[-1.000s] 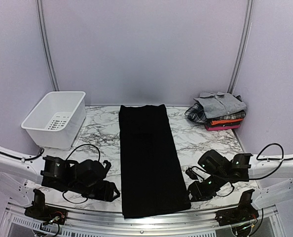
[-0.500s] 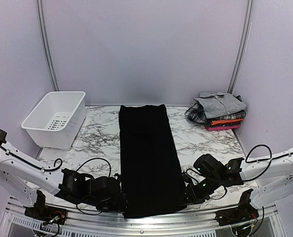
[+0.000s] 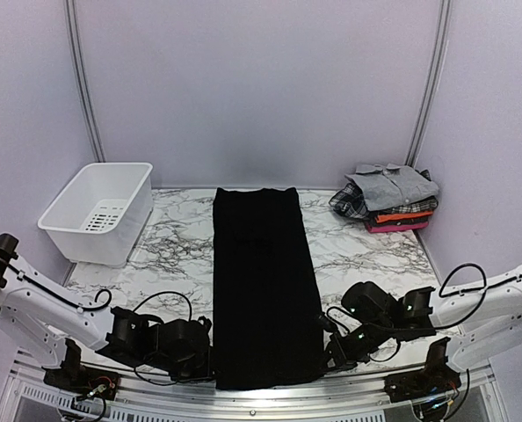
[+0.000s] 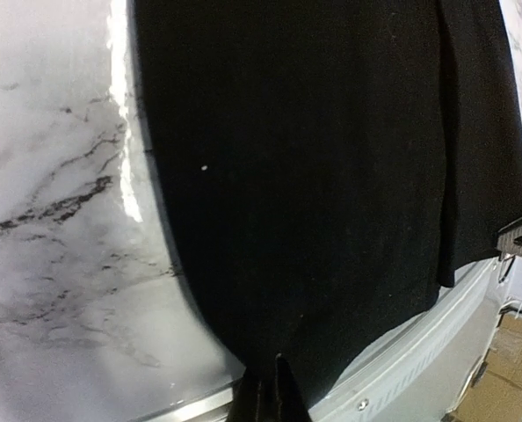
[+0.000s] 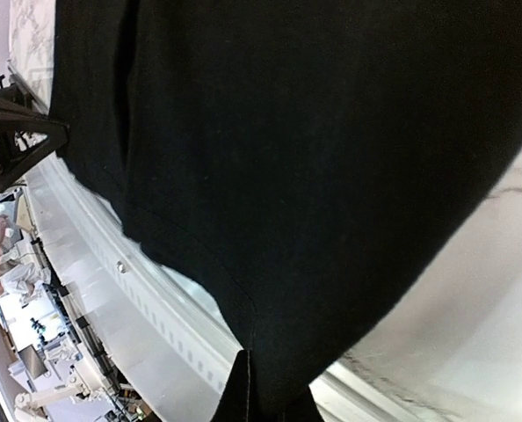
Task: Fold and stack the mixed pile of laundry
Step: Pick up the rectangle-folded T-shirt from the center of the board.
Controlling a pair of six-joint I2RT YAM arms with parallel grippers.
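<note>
Since a second ago our two arms have slid inward to the large plain black cloth (image 3: 263,281), which lies lengthwise on the white marble-patterned table (image 3: 182,237). Our left gripper (image 3: 210,365) pinches its near-left corner, fingers together. Our right gripper (image 3: 324,352) clamps its near-right corner.

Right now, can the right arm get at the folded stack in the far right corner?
Probably not yet: the right claw is shut on a near corner of the black cloth. Nothing stands between it and the stack, but it must let go first.
</note>
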